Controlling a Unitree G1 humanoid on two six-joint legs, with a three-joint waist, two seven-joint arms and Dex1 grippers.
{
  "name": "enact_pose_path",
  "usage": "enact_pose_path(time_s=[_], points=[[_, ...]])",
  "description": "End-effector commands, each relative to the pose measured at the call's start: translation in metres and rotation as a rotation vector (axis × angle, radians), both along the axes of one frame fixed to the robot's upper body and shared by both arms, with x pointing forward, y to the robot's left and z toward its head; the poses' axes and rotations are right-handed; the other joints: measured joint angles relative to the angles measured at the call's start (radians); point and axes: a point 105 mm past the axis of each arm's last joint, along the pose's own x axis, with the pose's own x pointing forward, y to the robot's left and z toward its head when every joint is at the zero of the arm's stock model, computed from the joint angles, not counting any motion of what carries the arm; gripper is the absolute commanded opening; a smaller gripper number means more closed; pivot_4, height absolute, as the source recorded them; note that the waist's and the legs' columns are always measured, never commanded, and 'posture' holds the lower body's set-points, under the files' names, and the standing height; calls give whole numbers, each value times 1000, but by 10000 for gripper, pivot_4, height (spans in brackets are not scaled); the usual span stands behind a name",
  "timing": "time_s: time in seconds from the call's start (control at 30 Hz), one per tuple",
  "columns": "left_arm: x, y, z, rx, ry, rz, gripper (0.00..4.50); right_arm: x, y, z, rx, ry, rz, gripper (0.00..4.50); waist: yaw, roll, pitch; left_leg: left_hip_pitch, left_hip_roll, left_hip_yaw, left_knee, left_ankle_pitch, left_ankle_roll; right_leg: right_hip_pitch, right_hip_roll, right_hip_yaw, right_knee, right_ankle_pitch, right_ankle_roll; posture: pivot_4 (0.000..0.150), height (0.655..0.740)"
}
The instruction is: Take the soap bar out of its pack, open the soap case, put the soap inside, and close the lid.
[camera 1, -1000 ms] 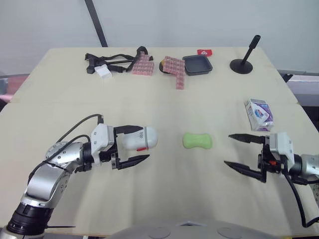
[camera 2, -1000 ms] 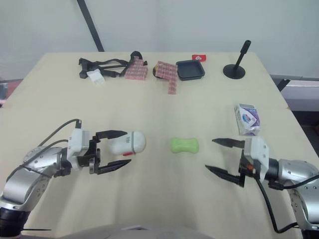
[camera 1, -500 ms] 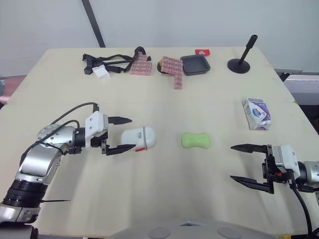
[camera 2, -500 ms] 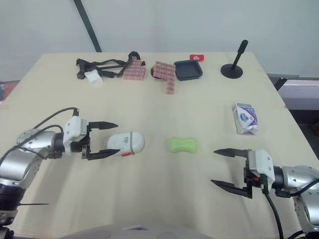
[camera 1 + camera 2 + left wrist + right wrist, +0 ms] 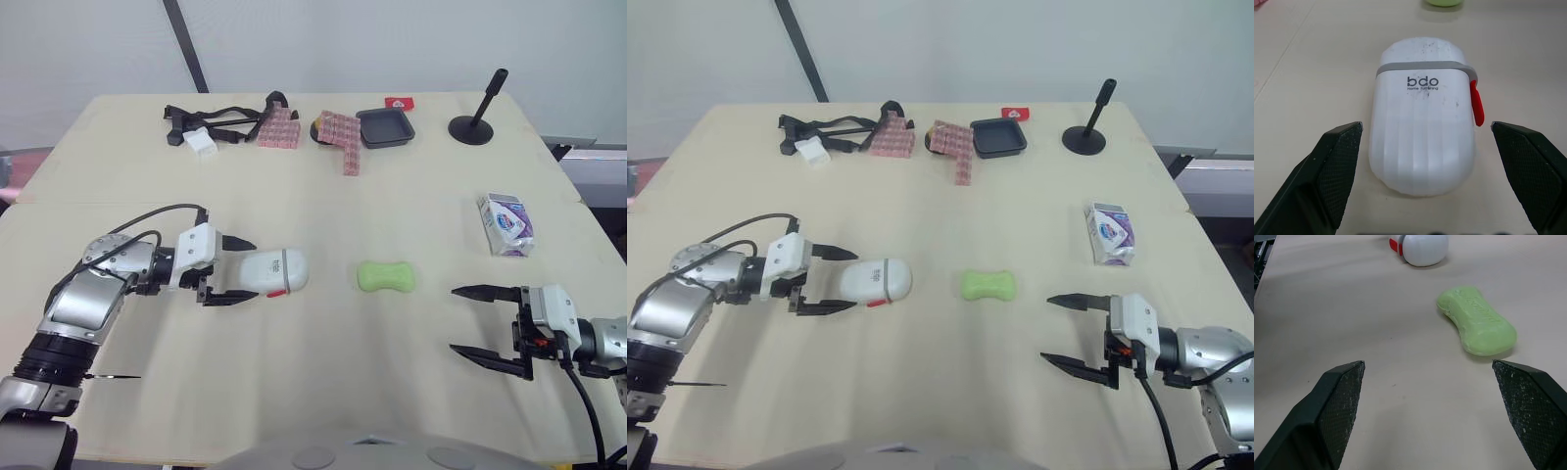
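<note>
Pale beige wooden tabletop (image 5: 323, 196) before a plain grey wall, viewed from above.

Left arm: bent at the elbow, forearm low over the near-left part of the top, pointing right. Ends in the left gripper (image 5: 253, 270), jaws wide, one black finger on either side of the left end of the white oval plastic soap case (image 5: 286, 271). In the wrist view, a gap at each side. Soap case flat on the table, lid shut, grey band round it, red latch on its near side.

Right arm: low by the near-right edge, pointing left. Ends in the right gripper (image 5: 454, 318), jaws wide, holding nothing, near and to the right of the green waisted soap bar (image 5: 385, 277), apart from it.

Soap bar bare on the table, just right of the soap case, between the two grippers. White and purple soap pack (image 5: 506, 224) lying near the right edge, beyond the right gripper.

Open tabletop all round the soap case and soap bar.

Along the far edge, well apart from the work:
- black straps (image 5: 211, 119)
- small white box (image 5: 203, 142)
- two clusters of pink blocks (image 5: 279, 130)
- black square tray (image 5: 386, 127)
- small red tag (image 5: 400, 102)
- black round-based stand (image 5: 473, 125) with a tilted post
</note>
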Motion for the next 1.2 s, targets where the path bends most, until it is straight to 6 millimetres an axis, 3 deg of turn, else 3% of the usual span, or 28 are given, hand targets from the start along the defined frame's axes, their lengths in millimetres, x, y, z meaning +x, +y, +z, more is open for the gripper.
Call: enact_pose_path(time_s=[0.03,0.47,1.2], points=[[0,-4,-1,20,-33,-32,45000,-1,0,5,-9,-23,5,44778,0,0,0,0,0,0,0,0,0,0,0,0,0,0,0,1500,7374],[8,-13,-14,53,-89,-47,45000,2,3,8,-17,-28,-4,44778,0,0,0,-1,0,0,1,1,1,0,-1,-2,1,0,0,1500,7374],[12,-16,-15,29,-112,-21,45000,3,2,7,-23,-22,-9,44778,1,0,0,-3,0,0,3,1,2,0,-2,-3,1,0,-1,1500,7374]])
